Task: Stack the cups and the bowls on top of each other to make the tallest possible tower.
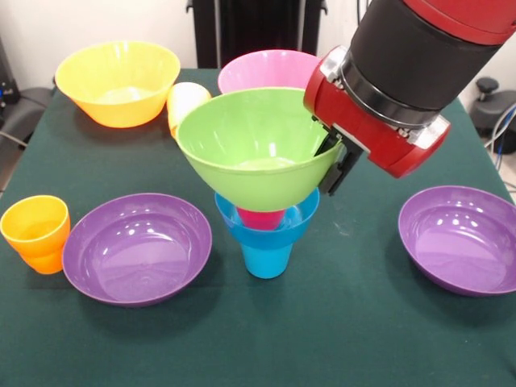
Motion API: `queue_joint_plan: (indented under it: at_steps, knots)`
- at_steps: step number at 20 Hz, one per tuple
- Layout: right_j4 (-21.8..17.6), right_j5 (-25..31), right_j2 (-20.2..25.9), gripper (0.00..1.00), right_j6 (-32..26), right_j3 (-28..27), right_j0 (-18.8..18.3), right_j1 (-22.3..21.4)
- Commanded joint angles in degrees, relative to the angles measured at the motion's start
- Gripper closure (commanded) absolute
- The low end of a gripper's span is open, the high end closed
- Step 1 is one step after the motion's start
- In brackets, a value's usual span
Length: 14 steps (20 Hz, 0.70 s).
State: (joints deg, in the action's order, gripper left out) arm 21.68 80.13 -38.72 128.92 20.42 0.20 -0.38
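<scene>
The tower stands mid-table: a blue cup (267, 256), a small blue bowl (234, 226) on it, and a pink cup (261, 218) in that bowl; I hold a lime green bowl (250, 153) over it, tilted, not yet set down. My gripper (334, 160) comes in from the upper right and sits at the green bowl's right rim, with one black finger (344, 171) outside the wall and the other inside, shut on the rim. An orange cup (36, 232) stands at the left edge. A yellow cup (184, 101) lies on its side behind the green bowl.
A large orange-yellow bowl (118, 81) is at the far left and a pink bowl (262, 68) is behind the tower. One shallow purple bowl (137, 246) is at the front left, another (463, 238) at the right. Green cloth covers the table (339, 339).
</scene>
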Motion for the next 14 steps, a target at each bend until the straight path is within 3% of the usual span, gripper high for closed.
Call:
queue_joint_plan:
  at_steps: [1,14]
  knots:
    - [-6.5,-2.74,6.81,1.0,-18.21,8.92,0.47,-2.69]
    - [-5.88,1.69,6.07,1.0,-18.83,4.87,-0.5,-1.12]
